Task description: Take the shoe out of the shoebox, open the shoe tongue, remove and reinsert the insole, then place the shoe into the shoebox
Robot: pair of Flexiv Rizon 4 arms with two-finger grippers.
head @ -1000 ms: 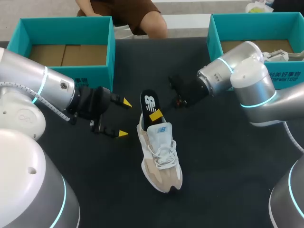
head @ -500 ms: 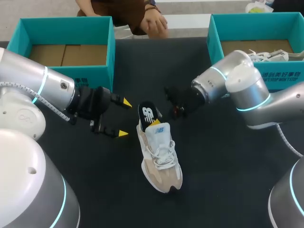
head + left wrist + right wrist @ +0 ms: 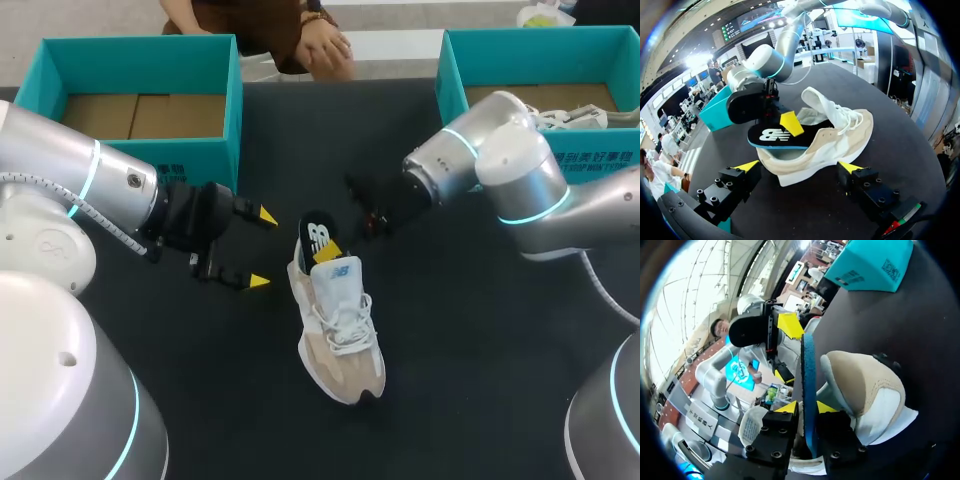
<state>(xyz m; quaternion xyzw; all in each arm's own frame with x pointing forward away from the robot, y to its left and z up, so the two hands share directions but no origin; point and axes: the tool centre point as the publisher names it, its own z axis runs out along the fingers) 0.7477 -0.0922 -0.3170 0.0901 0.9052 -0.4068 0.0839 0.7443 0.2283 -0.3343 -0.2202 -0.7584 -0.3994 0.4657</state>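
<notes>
A beige and white shoe (image 3: pixel 342 335) lies on the black table, its heel towards the back. A black insole (image 3: pixel 317 234) with a blue underside sticks out of the heel opening, its front end inside the shoe. My right gripper (image 3: pixel 328 250) comes in from the right and is shut on the insole's free end. In the right wrist view the insole's edge (image 3: pixel 807 370) runs between the two yellow tips of the right gripper (image 3: pixel 807 407), beside the heel (image 3: pixel 865 385). My left gripper (image 3: pixel 260 250) stands wide open just left of the shoe. In the left wrist view, the left gripper (image 3: pixel 799 167) faces the shoe (image 3: pixel 840 135) and insole (image 3: pixel 772 136).
A teal shoebox (image 3: pixel 200 160) with a cardboard bottom stands at the back left, close behind my left gripper. A second teal box (image 3: pixel 455 90) at the back right holds another shoe (image 3: pixel 575 118). Bare black table lies in front of and to the right of the shoe.
My right gripper has carried the insole down and deeper into the shoe, so less of it sticks out. The shoe shifted slightly. My left arm has stayed put.
</notes>
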